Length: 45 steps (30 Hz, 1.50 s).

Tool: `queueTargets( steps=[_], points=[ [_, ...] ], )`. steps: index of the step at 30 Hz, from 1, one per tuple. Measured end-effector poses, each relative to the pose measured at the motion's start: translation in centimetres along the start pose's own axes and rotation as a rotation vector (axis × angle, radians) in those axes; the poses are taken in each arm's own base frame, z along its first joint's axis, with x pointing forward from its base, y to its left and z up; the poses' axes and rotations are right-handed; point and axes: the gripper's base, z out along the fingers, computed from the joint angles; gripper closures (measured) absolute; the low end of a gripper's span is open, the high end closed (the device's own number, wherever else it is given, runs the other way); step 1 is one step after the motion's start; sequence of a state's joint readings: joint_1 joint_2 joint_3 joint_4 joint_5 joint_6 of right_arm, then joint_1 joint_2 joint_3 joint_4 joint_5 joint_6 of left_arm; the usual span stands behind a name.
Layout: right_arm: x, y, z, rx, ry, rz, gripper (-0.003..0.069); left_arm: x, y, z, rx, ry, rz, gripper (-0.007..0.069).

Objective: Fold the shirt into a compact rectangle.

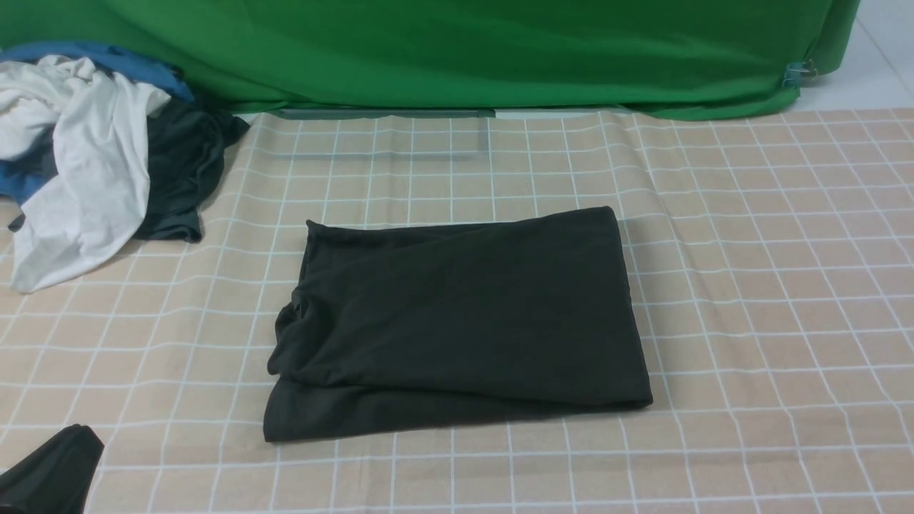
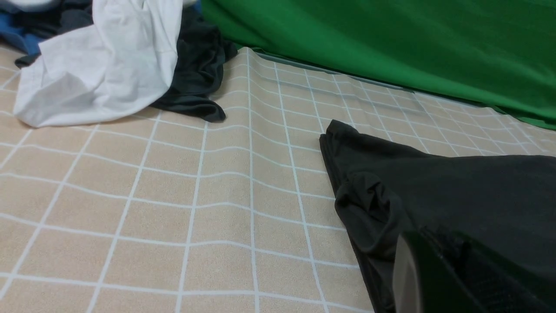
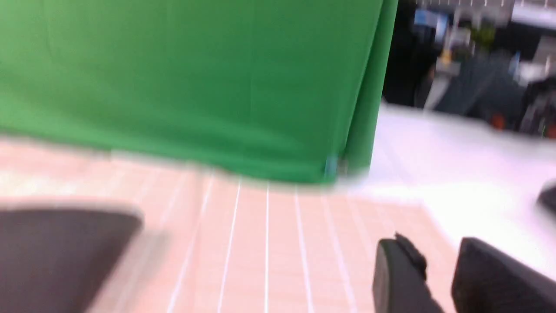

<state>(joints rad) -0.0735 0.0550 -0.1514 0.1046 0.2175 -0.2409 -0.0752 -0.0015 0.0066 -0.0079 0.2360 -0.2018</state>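
Observation:
The shirt (image 1: 464, 321) lies folded into a black, roughly rectangular stack in the middle of the checked tablecloth (image 1: 750, 285), with a bunched fold at its left edge. No logo or label shows. My left gripper (image 1: 43, 475) sits at the near left corner of the front view, apart from the shirt. In the left wrist view the left gripper (image 2: 428, 261) is shut and empty, with the shirt (image 2: 456, 187) just beyond it. My right gripper (image 3: 438, 265) is open with nothing between its fingers, and the shirt (image 3: 61, 252) is a blurred dark shape off to its side. The front view does not show the right gripper.
A pile of clothes sits at the back left: a white garment (image 1: 78, 178), blue cloth (image 1: 107, 61) and a smaller dark garment (image 1: 182, 171). A green backdrop (image 1: 457, 50) hangs along the far edge. White floor (image 3: 456, 174) lies past the cloth's right edge.

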Motion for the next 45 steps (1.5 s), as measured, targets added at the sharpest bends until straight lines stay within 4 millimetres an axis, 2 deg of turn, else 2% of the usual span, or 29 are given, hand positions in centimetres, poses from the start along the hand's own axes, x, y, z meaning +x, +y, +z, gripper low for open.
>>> queueTargets(
  steps=[3, 6, 18, 45],
  points=[
    [3.5, 0.5, 0.3, -0.011, 0.083, 0.002, 0.0424, 0.0, 0.0, 0.0, 0.000, 0.000, 0.000, 0.0611],
    [5.2, 0.7, 0.4, -0.020, 0.134, 0.001, 0.0422, 0.0, 0.0, 0.0, 0.000, 0.000, 0.000, 0.0611],
    [5.2, 1.4, 0.3, -0.137, 0.124, 0.039, 0.0421, 0.0, 0.0, 0.0, -0.001, 0.003, 0.000, 0.0611],
    [5.2, 1.2, 0.3, -0.110, 0.130, 0.070, 0.0421, 0.0, 0.0, 0.0, -0.001, 0.003, 0.000, 0.0611]
  ],
)
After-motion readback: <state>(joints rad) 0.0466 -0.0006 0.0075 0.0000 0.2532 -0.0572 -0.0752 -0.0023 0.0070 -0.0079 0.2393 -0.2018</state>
